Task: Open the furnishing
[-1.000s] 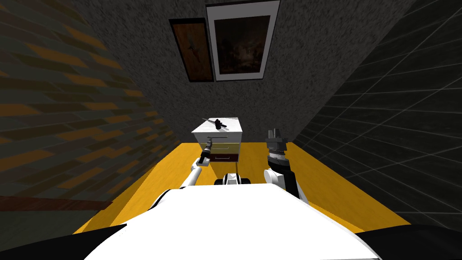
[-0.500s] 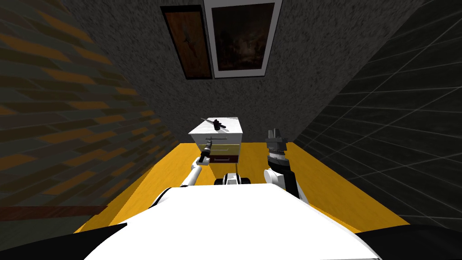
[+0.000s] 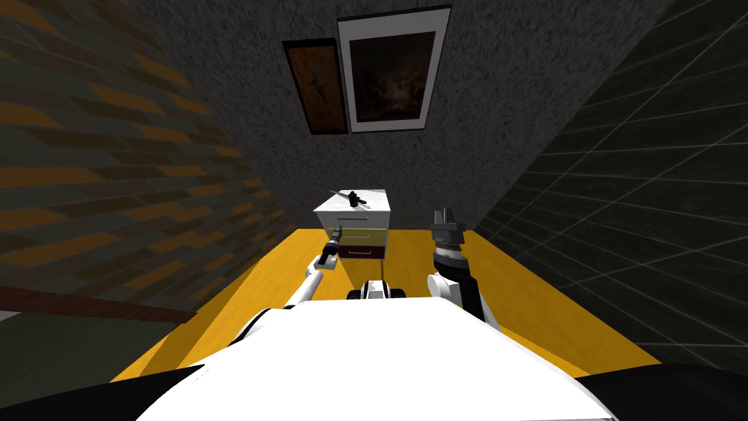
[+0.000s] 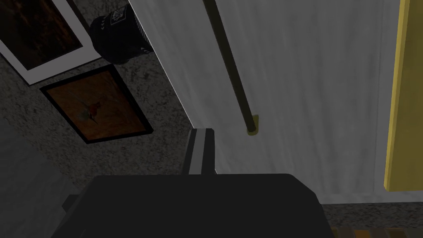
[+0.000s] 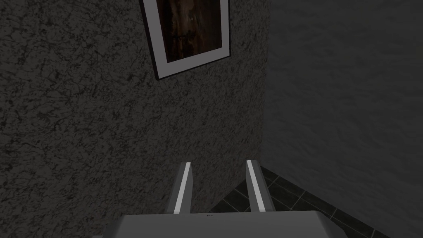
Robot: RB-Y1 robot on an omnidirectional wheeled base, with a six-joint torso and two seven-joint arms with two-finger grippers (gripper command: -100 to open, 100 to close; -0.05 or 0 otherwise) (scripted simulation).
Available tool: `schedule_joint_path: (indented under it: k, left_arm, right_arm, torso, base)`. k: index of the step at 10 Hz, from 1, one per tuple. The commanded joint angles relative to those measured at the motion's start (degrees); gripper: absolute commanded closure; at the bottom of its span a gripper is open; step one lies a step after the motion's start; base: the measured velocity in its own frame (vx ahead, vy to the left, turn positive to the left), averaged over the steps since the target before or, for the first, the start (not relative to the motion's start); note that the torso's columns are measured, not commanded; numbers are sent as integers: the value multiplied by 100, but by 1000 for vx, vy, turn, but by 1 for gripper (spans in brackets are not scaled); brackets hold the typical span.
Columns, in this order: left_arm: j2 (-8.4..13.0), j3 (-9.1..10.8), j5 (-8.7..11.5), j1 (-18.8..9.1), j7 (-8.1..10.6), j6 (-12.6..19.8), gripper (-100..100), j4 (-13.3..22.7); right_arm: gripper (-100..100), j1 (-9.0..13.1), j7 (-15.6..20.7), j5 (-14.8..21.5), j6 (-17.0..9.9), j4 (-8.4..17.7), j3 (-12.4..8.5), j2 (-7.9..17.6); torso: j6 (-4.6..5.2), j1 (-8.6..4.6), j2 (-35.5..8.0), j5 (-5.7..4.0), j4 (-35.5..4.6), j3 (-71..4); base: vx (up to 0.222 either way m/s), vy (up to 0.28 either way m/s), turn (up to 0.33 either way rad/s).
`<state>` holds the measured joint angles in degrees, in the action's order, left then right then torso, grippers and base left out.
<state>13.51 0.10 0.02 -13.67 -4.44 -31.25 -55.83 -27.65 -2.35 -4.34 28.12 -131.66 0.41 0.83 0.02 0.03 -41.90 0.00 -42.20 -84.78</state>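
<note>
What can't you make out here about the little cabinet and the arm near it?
- Dark object on the cabinet: too small in the head view, and partly behind the cabinet's edge in the left wrist view.
- Bar handle: its far end runs off the left wrist view.
- Yellow drawer: its corner sits behind the left gripper in the head view.
- Whether any drawer is ajar: too small to tell.

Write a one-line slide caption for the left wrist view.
Shut left claw poised at the white drawer front, just beside the end of its dark bar handle.
</note>
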Motion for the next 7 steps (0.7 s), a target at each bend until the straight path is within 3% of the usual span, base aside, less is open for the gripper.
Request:
schedule_joint_path:
  k: [1,4,6,7]
  left_arm:
    - [-17,37,5,-18,-22,27,-100,63]
    - [-36,84,12,-42,-50,60,-100,136]
    - [13,100,23,-169,-23,234,-100,76]
    - [-25,89,14,-87,-47,125,-100,89]
  right_arm:
    - [0,-3,0,0,1,-1,-1,1]
    - [0,-4,0,0,1,-1,-1,1]
    - [0,-2,0,0,1,-1,-1,1]
    - [0,-2,0,0,1,-1,-1,0]
  torso:
    - [-2,7,45,3,15,-30]
    - [-2,-3,-31,0,-6,17]
    - [-3,2,-75,1,-17,42]
    - [-1,-4,-67,-1,-18,40]
  base:
    - [142,-29,-9]
    - [169,-23,-12]
    - [78,-12,-15]
    - [45,-10,-8]
